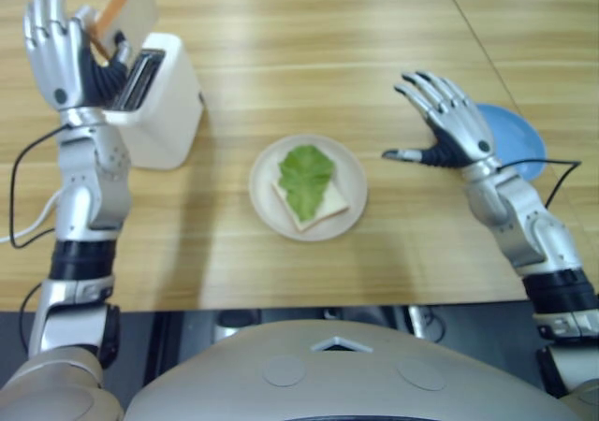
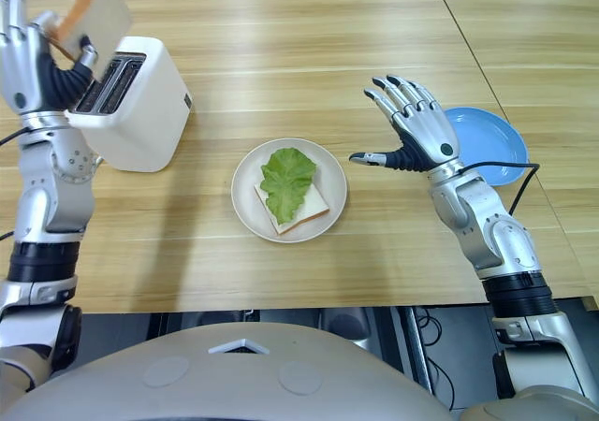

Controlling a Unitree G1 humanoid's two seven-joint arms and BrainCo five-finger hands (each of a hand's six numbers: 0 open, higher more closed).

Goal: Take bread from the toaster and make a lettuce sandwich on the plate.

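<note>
Pale wood-grain bench point(image 1: 374, 47), dark seam point(image 2: 457, 28) far right; dark floor point(image 1: 187, 332) and cables point(image 2: 421, 332) below its near edge. White toaster point(image 2: 140, 112) at left; just above its slots, tilted bread slice point(image 2: 94, 14) gripped in the left hand point(image 1: 61, 51). Centre: round plate point(image 2: 245, 206) with lettuce point(image 2: 285, 182) on a second slice point(image 2: 307, 217). Spread wide and holding nothing, right hand point(image 2: 421, 136) beside a blue plate point(image 2: 491, 136), partly behind the hand in both eye views

1 toast slice point(image 2: 94, 14) tilted above white toaster point(image 2: 140, 112); plate point(image 2: 241, 206) w/ lettuce point(image 2: 285, 182) atop bread slice point(image 2: 304, 213).
</note>
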